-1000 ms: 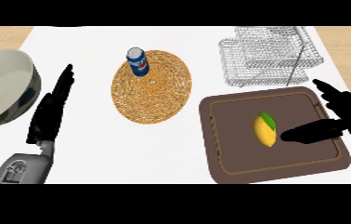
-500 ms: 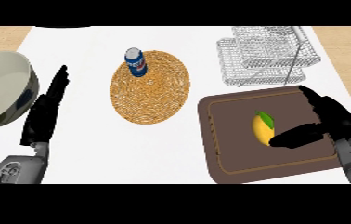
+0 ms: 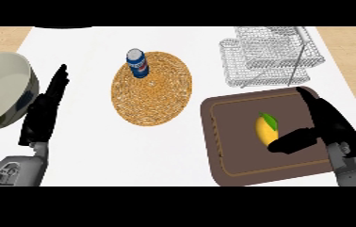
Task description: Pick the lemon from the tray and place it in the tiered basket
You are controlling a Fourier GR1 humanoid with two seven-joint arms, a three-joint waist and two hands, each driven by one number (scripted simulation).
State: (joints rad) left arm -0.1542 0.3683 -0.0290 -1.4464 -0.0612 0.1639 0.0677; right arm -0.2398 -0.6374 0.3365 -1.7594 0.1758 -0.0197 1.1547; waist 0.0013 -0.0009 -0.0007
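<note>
My right hand [image 3: 321, 127] sits spread at the lemon's [image 3: 266, 128] three o'clock on the tray [image 3: 230, 150], thumb beside it, fingers uncurled for grasping, basket [image 3: 271, 56] waiting at twelve.

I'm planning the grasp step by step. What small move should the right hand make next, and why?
Probably slide the right hand a little further left and curl it round the lemon. The hand is open, its thumb just at the lemon's near end, and the lemon lies unheld on the tray.
</note>
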